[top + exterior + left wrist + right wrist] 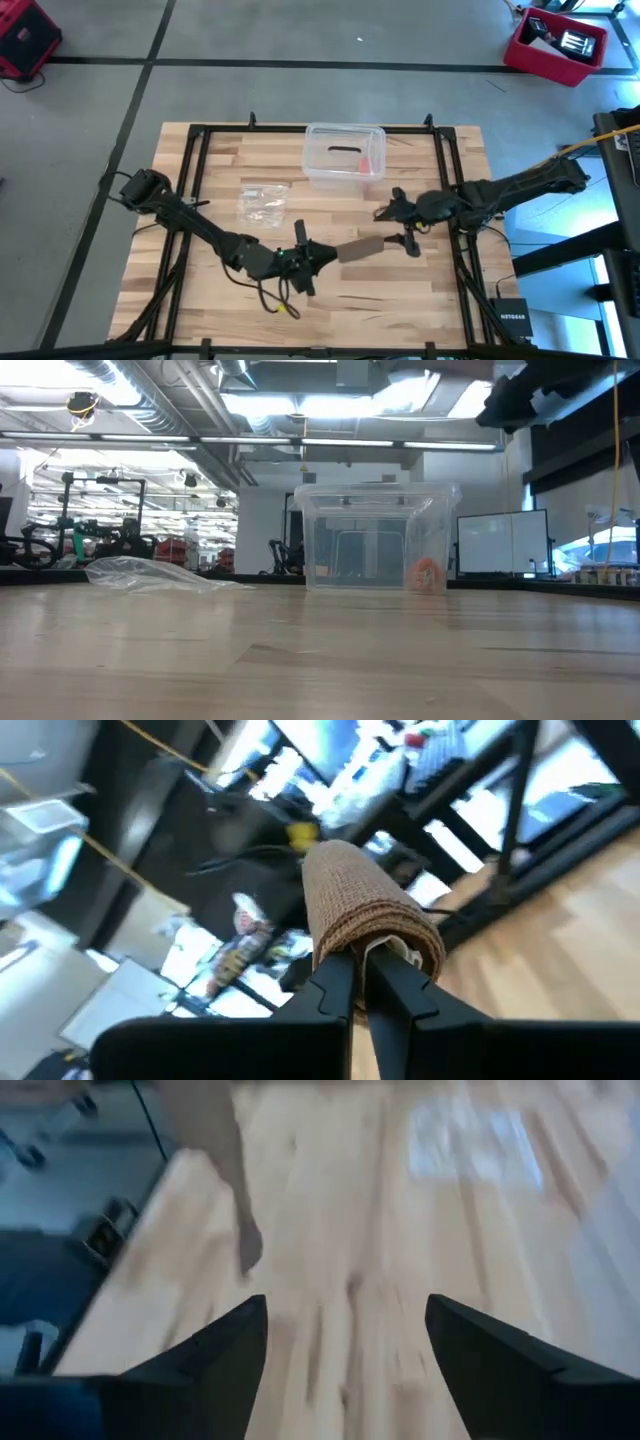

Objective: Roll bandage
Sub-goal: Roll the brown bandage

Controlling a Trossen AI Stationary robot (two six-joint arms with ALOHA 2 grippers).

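The bandage (360, 250) is a brown roll, held above the table's middle by my left gripper (328, 256), which is shut on it. In the left wrist view the roll (360, 900) sticks out past the two fingers of that gripper (365, 970). My right gripper (392, 218) stands open just right of the roll, a little toward the far edge, with nothing between its fingers (345, 1350). It looks down on bare tabletop. My left gripper pinches the roll's near end (385, 938) between its two fingers (335, 985). The fingers come level from the table's left and lie along the roll. The roll points away from them toward the table's right, lifted clear of the table.
A clear plastic box (345, 153) with a small orange thing inside (427, 573) stands at the table's far middle. A small clear plastic bag (263, 202) lies left of it, also seen low on the tabletop (150, 572). Black frame bars (195, 170) run along the table's sides.
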